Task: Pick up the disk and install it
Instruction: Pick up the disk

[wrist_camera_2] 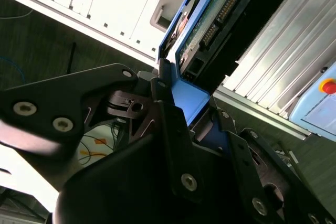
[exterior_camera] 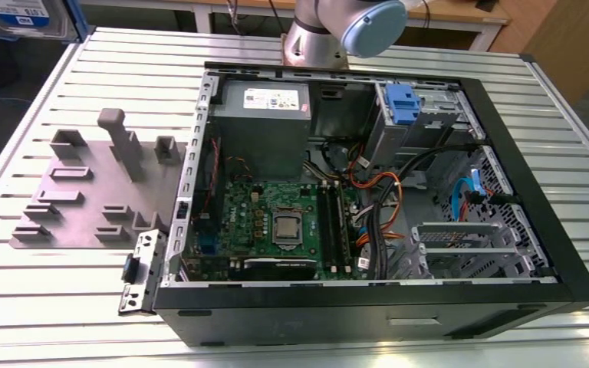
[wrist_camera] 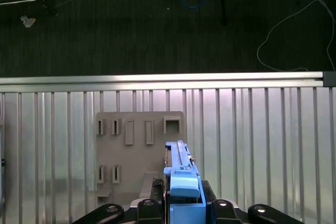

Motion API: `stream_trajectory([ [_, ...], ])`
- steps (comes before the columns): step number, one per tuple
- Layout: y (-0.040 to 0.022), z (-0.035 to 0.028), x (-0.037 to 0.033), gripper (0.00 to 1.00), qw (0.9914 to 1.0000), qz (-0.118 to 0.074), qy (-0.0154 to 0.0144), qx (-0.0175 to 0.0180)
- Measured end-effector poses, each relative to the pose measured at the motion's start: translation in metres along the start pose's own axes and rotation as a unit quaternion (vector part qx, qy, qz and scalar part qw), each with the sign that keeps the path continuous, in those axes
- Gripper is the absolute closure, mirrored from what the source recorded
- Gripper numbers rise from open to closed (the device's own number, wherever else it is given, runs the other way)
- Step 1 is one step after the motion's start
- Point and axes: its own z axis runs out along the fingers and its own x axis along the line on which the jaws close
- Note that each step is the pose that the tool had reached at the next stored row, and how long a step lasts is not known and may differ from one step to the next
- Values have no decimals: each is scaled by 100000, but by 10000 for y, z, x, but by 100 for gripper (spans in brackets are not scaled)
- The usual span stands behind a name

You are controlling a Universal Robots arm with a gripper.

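The disk [wrist_camera_2: 220, 14] is a hard drive in a bright blue carrier bracket [wrist_camera: 181, 182]. My gripper [wrist_camera: 184, 205] is shut on the bracket's end, with the black fingers [wrist_camera_2: 168, 119] clamped on either side of the blue plastic. In the first wrist view the disk stands on edge above the slatted table, over the grey fixture plate [wrist_camera: 139, 150]. In the exterior view the disk's white-and-blue label [exterior_camera: 24, 19] shows at the far upper left, well away from the open computer case [exterior_camera: 376, 192].
The open case lies on the slatted metal table [exterior_camera: 49, 307], with a grey power supply [exterior_camera: 264, 115], a motherboard [exterior_camera: 274, 222], cables and a small blue latch [exterior_camera: 402, 103] at the drive bay. The grey fixture plate [exterior_camera: 90, 192] lies on the case's left in the exterior view. The arm's base [exterior_camera: 320, 38] stands behind the case.
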Motion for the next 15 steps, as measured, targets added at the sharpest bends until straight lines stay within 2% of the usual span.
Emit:
stream_trajectory([
  [7, -3, -1, 87, 63, 100000, 1, 6, 4],
  [15, -7, -1, 91, 63, 100000, 6, 3, 7],
])
